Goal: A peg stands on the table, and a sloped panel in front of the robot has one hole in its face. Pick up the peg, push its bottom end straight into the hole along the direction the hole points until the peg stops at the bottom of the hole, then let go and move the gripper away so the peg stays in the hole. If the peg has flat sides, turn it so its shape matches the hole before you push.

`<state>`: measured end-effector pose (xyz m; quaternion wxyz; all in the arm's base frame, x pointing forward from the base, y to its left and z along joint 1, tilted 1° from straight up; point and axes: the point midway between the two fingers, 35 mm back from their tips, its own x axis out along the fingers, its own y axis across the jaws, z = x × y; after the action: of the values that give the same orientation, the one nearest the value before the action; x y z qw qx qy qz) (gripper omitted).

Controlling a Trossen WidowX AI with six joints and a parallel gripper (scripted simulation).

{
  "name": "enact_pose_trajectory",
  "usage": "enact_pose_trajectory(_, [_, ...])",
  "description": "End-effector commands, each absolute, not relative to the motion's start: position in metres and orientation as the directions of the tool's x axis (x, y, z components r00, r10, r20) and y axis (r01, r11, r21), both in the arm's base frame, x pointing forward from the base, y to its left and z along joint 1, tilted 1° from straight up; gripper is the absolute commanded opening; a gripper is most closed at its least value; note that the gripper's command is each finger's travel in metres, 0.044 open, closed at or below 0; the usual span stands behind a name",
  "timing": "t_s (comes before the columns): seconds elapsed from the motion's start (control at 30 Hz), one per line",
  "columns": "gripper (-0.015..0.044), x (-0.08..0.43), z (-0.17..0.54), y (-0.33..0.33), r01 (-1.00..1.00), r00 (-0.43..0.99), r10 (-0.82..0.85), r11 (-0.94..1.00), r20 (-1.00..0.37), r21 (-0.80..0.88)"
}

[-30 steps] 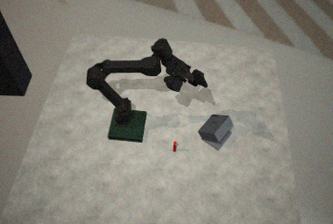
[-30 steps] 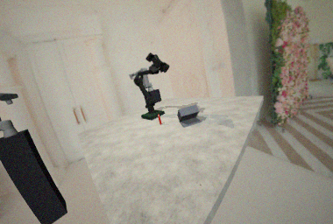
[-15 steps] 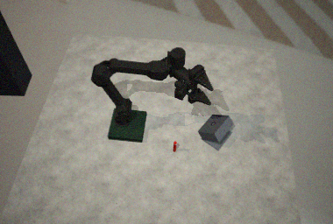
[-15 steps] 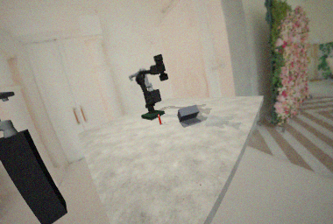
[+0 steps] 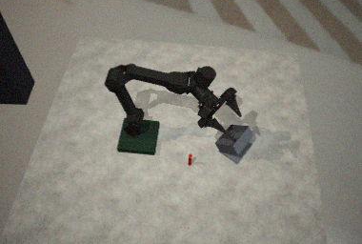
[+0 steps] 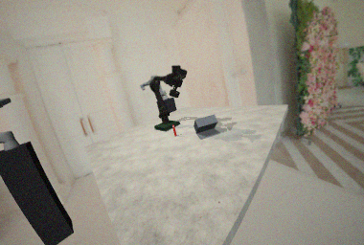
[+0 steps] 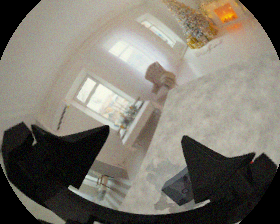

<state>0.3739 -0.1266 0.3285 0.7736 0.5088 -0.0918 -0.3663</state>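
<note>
A small red peg (image 5: 190, 159) (image 6: 174, 131) stands upright on the table, between the arm's base and the block and nearer the front in the top view. The blue-grey block with the sloped panel (image 5: 231, 146) (image 6: 206, 124) (image 7: 176, 190) sits to the right of the peg. A small dark mark, perhaps the hole, shows on its face in the wrist view, partly beside the right finger. My gripper (image 5: 232, 123) (image 7: 146, 134) is open and empty. It hangs in the air, over or behind the block in the top view, away from the peg. The peg's cross-section is too small to tell.
The arm's base stands on a green plate (image 5: 138, 137) (image 6: 167, 125) left of the peg. The pale table (image 5: 157, 200) (image 6: 168, 182) carries them all. A dark pillar (image 5: 11, 67) (image 6: 35, 193) stands beyond the table's left side.
</note>
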Motion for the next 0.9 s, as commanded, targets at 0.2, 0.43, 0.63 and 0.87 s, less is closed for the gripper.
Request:
enact_pose_trajectory(0.2, [0.044,0.376,0.271,-0.14,0.731,0.659,-0.598,0.369,-0.456,0.573])
enact_pose_trajectory(0.43, [0.044,0.367,0.235,-0.147,0.803,0.59,-0.543,0.469,-0.598,0.367])
enact_pose_trajectory(0.63, [0.044,0.355,0.207,-0.151,0.811,0.513,-0.483,0.543,-0.709,0.217])
enact_pose_trajectory(0.87, [0.044,0.338,0.178,-0.154,0.768,0.411,-0.399,0.636,-0.82,0.076])
